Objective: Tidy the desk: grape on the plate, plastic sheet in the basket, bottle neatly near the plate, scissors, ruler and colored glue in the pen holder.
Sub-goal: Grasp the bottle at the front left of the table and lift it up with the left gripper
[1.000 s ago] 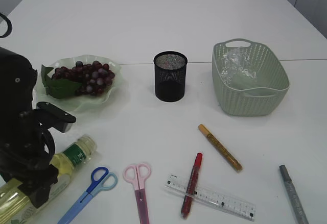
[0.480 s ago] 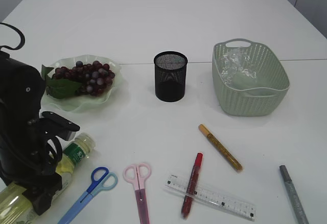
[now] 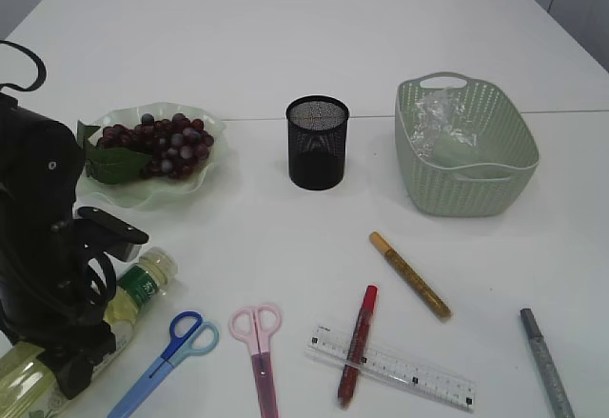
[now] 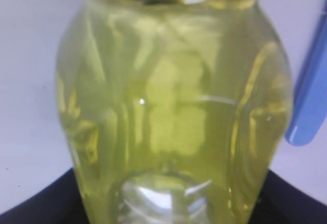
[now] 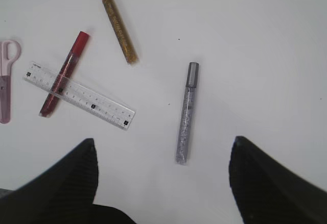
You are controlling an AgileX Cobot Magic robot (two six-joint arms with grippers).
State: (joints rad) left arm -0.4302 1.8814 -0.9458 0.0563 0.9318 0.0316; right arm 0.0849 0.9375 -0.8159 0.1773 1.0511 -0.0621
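Since a second ago my left arm has swung right and dropped lower over the bottle [image 3: 133, 294], hiding more of its body; nothing else on the table has shifted. My left gripper [image 3: 71, 366] straddles the lying bottle, and the jaws already press it; the wrist camera shows only the bottle [image 4: 173, 112] filling the frame. My right gripper [image 5: 163, 183] hangs with its jaws spread wide, holding nothing, above the silver glue pen [image 5: 186, 113].

As I judge it, two jobs are done: the grapes [image 3: 157, 145] sit on the plate [image 3: 205, 175] and the plastic sheet [image 3: 442, 123] lies in the basket [image 3: 466, 189]. The bottle lies on its side in front of the plate. The holder [image 3: 317, 142] looks empty, with blue scissors [image 3: 162, 361], pink scissors [image 3: 259, 347], ruler [image 3: 395, 368], red pen [image 3: 357, 342], gold pen [image 3: 409, 275] and the silver one all loose on the table.

The bottle is clear rounded plastic with ribbed panels, yellow liquid and a green label. The holder is black wire mesh, a cylinder. The basket is pale green woven-look plastic, oval with handles. The plate is wavy translucent green. The ruler is clear and flat; the red pen lies under it.
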